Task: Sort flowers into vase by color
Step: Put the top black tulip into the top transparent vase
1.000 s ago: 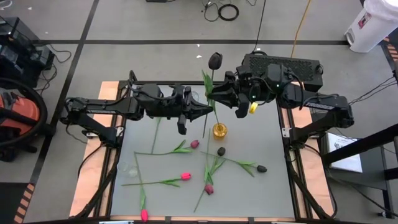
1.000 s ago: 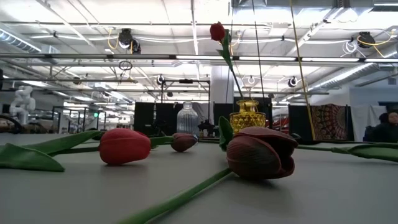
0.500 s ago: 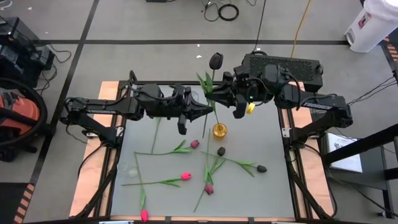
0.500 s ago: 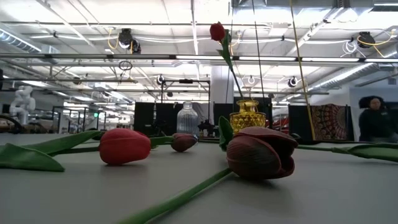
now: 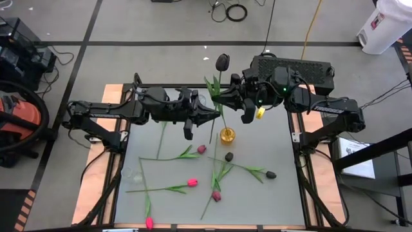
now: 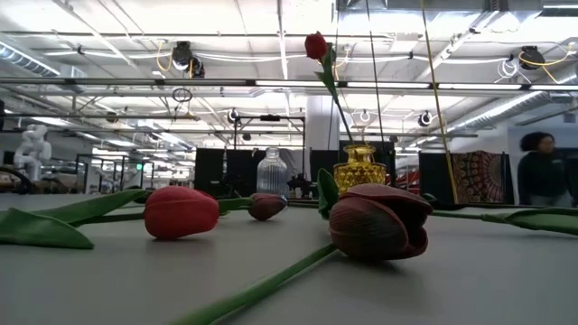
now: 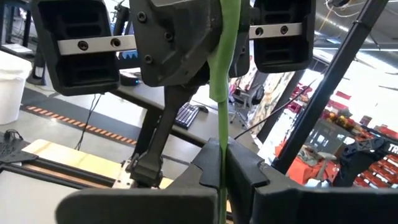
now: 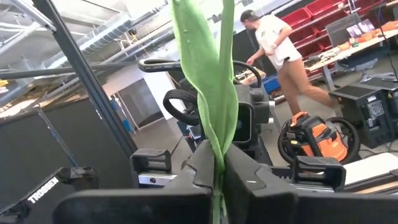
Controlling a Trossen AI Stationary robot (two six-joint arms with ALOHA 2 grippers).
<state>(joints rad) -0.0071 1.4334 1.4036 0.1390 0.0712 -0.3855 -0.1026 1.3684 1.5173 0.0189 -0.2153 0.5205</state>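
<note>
Above the grey table (image 5: 270,148), a dark tulip (image 5: 223,62) is pinched by its stem between the left gripper (image 5: 215,114) and, just above, the right gripper (image 5: 221,98).

Tulip stem (image 7: 221,124) beyond wrist views' edges
</note>
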